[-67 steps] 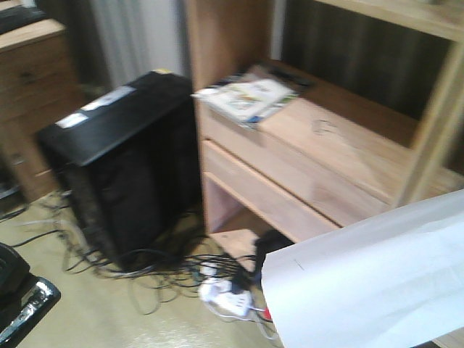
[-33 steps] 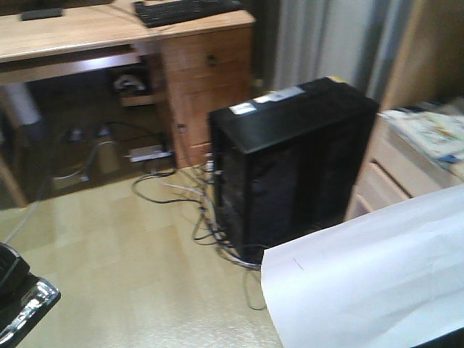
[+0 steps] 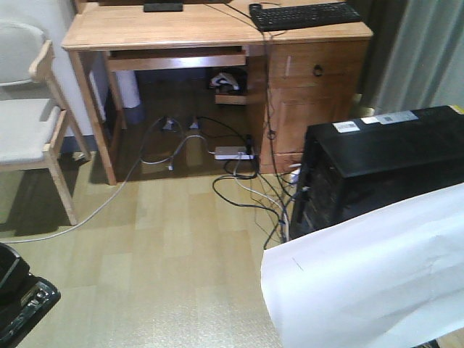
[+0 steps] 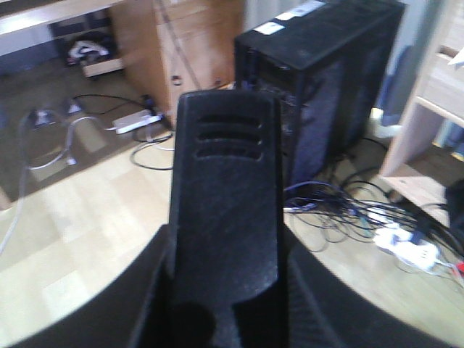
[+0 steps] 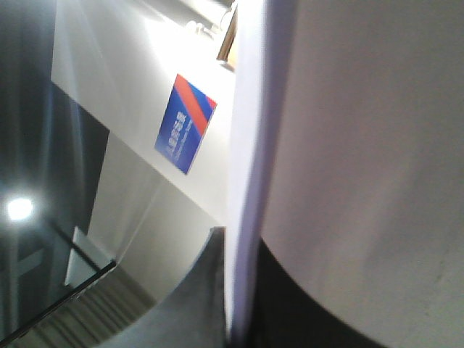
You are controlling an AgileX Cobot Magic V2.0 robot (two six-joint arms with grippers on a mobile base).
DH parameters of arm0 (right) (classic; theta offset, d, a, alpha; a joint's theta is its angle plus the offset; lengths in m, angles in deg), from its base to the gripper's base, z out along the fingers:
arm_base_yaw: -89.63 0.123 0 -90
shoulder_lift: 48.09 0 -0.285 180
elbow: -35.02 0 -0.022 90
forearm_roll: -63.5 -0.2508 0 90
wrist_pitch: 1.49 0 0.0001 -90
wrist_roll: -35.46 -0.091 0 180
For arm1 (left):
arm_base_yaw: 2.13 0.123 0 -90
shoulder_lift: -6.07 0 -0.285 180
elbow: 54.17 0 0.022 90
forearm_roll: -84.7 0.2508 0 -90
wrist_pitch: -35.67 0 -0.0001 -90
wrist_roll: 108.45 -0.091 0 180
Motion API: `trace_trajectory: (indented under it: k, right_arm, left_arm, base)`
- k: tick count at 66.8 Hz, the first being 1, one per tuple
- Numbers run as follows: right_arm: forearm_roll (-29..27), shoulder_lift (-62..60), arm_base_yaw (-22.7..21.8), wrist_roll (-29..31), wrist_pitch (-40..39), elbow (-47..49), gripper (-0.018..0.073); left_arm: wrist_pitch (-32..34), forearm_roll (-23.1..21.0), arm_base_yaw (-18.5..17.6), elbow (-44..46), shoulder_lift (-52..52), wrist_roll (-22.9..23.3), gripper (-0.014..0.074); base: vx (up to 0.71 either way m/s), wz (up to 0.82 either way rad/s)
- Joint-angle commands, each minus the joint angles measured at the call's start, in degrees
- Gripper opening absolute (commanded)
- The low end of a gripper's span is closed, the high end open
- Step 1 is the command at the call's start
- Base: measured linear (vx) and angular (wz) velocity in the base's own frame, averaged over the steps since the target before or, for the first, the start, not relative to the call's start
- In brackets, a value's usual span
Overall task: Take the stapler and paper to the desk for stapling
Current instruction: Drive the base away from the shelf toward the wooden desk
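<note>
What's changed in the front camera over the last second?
The view has swung left: the black computer tower slid from frame left to right, the wooden shelf unit left that view, and the light-wood desk with its black keyboard came into view. The white sheet of paper stayed at lower right.

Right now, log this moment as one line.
phase: transit | left tool: holds small black stapler | right tool: holds white rectangular paper sheet | light-wood desk: ahead, not reached
</note>
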Motion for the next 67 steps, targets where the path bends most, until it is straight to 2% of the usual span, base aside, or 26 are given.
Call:
trace_trajectory:
  k: [1, 31, 67]
  right_arm:
    - [-0.08, 0.49, 0.03, 0.64, -3.72, 1.45, -0.0002]
    - [-0.08, 0.49, 0.03, 0.64, -3.71, 1.45, -0.0002]
    - [-0.08, 0.49, 0.03, 0.64, -3.71, 1.45, -0.0002]
  left_arm:
    - [5.69, -1.40, -0.15, 2.01, 0.36, 0.11, -0.0007]
    - [5.69, -1.40, -0.15, 2.01, 0.36, 0.11, -0.0007]
    - [5.69, -1.40, -0.15, 2.01, 0.36, 0.11, -0.0007]
  base:
    - [0.15, 0.32]
    - [0.19, 0.22]
    - [0.29, 0.07]
